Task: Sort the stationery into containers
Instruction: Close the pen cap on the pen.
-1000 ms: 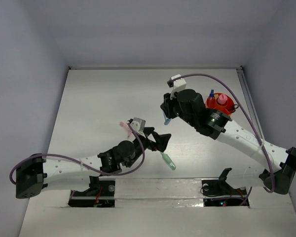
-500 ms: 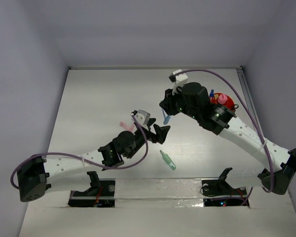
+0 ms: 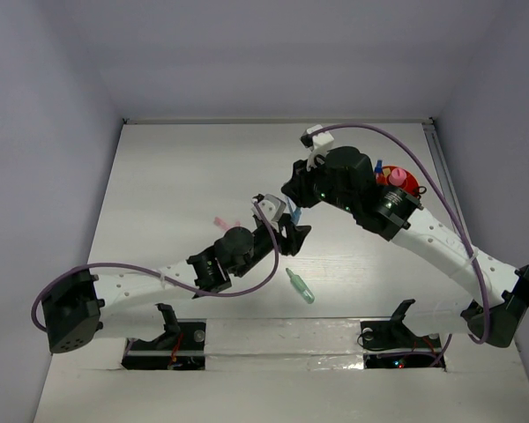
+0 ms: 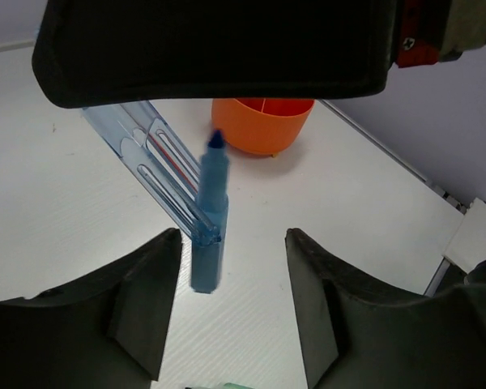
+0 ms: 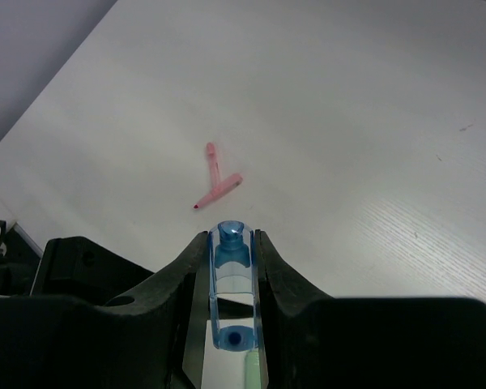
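Observation:
My right gripper [image 3: 294,210] [image 5: 233,239] hangs over the middle of the table, shut on a clear blue marker cap [image 5: 234,284] [image 4: 150,166]. A blue marker [image 4: 208,215] hangs slanted against that cap, nib up. My left gripper [image 3: 288,236] [image 4: 235,237] sits just below it, jaws open on either side of the marker's lower end, which is close to the left finger [image 4: 150,292] without touching. The orange bowl [image 3: 409,188] [image 4: 263,123] behind the right wrist holds a pink item and a blue one. A green marker [image 3: 301,286] and two crossed pink markers [image 3: 224,221] [image 5: 217,185] lie on the table.
Grey walls [image 3: 53,176] close in the white table [image 3: 185,167] on three sides. A purple cable [image 3: 397,145] loops over the right arm, and another trails the left arm. The arm bases stand at the near edge.
My left gripper has travelled right and away from the near edge, up to the right gripper, and its jaws have narrowed. The right gripper stayed about where it was, still holding the cap.

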Available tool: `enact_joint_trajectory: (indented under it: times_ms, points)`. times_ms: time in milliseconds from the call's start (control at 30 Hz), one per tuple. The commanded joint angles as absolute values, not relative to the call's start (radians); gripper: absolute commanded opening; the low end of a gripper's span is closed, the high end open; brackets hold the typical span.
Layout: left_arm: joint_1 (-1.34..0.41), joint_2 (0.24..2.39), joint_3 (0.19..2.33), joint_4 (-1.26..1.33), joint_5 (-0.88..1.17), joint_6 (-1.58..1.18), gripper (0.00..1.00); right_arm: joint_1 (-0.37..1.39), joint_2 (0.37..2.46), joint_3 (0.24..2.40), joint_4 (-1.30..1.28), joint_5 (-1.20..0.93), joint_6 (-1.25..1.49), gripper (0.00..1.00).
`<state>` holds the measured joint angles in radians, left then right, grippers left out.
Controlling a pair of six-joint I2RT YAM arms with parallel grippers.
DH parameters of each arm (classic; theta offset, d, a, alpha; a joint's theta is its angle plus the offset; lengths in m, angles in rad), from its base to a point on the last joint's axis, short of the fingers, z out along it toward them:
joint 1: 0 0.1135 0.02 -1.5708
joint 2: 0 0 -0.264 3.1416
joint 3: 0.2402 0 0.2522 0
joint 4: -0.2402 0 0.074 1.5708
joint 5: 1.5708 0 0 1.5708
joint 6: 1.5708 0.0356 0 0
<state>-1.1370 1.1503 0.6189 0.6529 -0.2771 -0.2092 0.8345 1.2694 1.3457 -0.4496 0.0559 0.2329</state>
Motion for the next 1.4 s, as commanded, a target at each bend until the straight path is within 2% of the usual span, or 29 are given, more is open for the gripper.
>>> enact_joint_trajectory:
  times_ms: [0, 67, 167, 500, 533, 567, 800, 1167, 1367]
  points:
    - [-1.135, 1.146, 0.67, 0.693, -0.258, -0.202, 0.49, 0.833, 1.239, 1.388, -0.436, 0.048, 0.238, 0.0]
    - [-1.135, 1.146, 0.672, 0.693, -0.259, -0.206, 0.4, 0.833, 1.235, 1.384, -0.433, 0.052, 0.239, 0.0]
    - [-1.135, 1.149, 0.675, 0.684, -0.261, -0.209, 0.34, 0.824, 1.224, 1.378, -0.428, 0.069, 0.239, 0.0]
    - [-1.135, 1.152, 0.678, 0.676, -0.273, -0.209, 0.31, 0.824, 1.21, 1.358, -0.411, 0.086, 0.239, 0.0]
    - [-1.135, 1.152, 0.675, 0.678, -0.278, -0.209, 0.28, 0.824, 1.209, 1.356, -0.41, 0.086, 0.239, 0.0]
    - [-1.126, 1.152, 0.675, 0.678, -0.279, -0.21, 0.21, 0.815, 1.207, 1.356, -0.411, 0.089, 0.239, 0.0]
    - [-1.126, 1.149, 0.678, 0.68, -0.296, -0.215, 0.0, 0.815, 1.201, 1.347, -0.4, 0.086, 0.239, 0.0]
    - [-1.117, 1.132, 0.686, 0.709, -0.328, -0.382, 0.0, 0.815, 1.112, 1.189, -0.17, 0.095, 0.287, 0.0]
    - [-1.117, 1.169, 0.707, 0.693, -0.353, -0.423, 0.0, 0.815, 1.106, 1.154, -0.129, 0.11, 0.293, 0.0]
